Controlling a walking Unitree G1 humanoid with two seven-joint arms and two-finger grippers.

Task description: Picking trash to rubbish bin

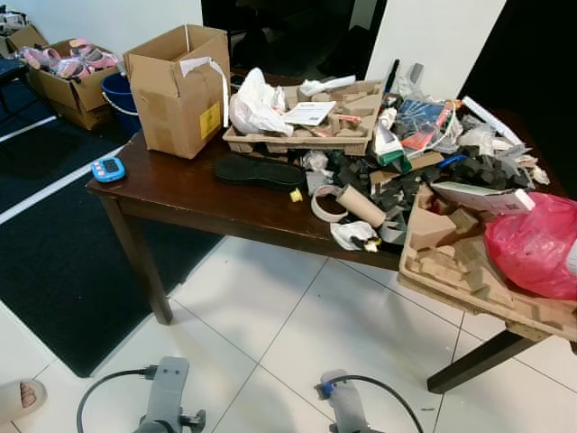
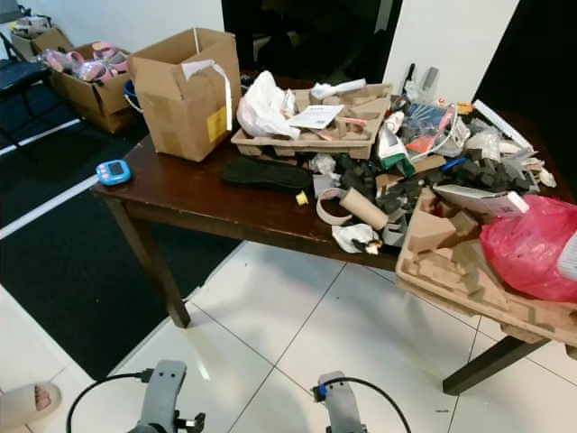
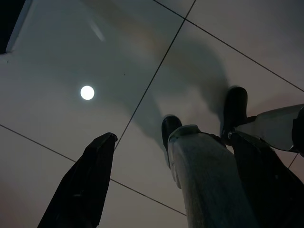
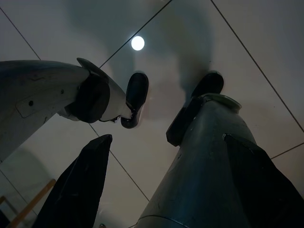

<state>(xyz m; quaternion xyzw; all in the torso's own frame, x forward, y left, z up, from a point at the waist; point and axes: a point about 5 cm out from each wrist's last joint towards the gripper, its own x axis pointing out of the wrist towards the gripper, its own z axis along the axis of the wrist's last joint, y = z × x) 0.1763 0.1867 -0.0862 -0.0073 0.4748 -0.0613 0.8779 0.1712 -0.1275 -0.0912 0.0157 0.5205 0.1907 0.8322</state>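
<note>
A dark wooden table (image 1: pixel 180 203) stands ahead, heaped with trash on its right half. I see a crumpled white plastic bag (image 1: pixel 255 104), a black shoe sole (image 1: pixel 260 171), a cardboard tube (image 1: pixel 359 204), a tape roll (image 1: pixel 323 209), crumpled white paper (image 1: pixel 353 234), black foam bits (image 1: pixel 491 170) and a red plastic bag (image 1: pixel 534 244). Both arms hang low, far below the tabletop. In the wrist views my left gripper (image 3: pixel 173 137) and right gripper (image 4: pixel 168 137) are open above the floor tiles, holding nothing.
An open cardboard box (image 1: pixel 180 86) and a small blue device (image 1: pixel 108 169) sit on the table's left end. A pulp tray overhangs the front edge at the right. A blue bucket (image 1: pixel 117 95) and boxes (image 1: pixel 68 77) stand behind. A person's slippered foot (image 1: pixel 18 397) is at bottom left.
</note>
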